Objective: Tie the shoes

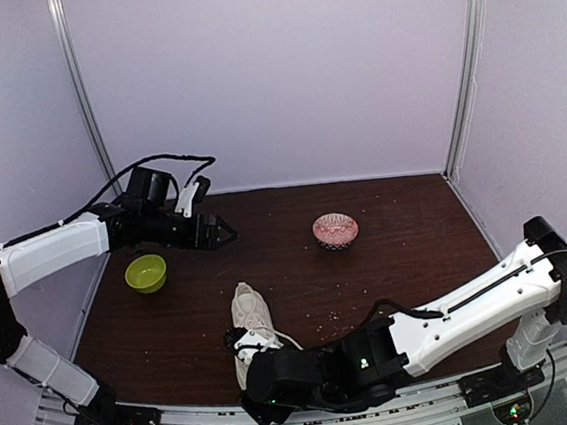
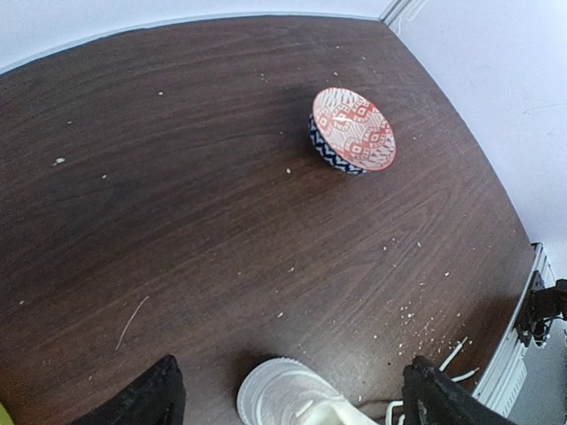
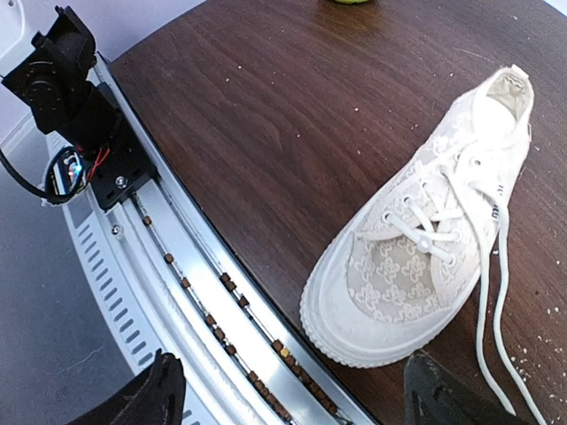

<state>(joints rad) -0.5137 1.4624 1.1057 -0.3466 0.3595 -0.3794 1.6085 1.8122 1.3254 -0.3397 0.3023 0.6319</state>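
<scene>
Sneaker [image 3: 416, 257] axis near-far, toe nearest

Dark table [image 1: 409, 261]: sneaker [image 1: 251, 321], green bowl [image 1: 146, 273], red-patterned bowl [image 1: 336, 231], specks [image 2: 416, 310], perhaps crumbs.

Cream lace-patterned sneaker [image 3: 416, 257] upright by the table's [image 3: 292, 106] near edge, toe outward; white laces [image 3: 485, 301] trail loose, seemingly untied.

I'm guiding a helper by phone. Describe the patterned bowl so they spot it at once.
On the dark wooden table, look toward the far edge, right of centre. The small bowl there stands alone; unlike the plain green bowl at left, it is red-and-white patterned inside, dark blue outside.
</scene>
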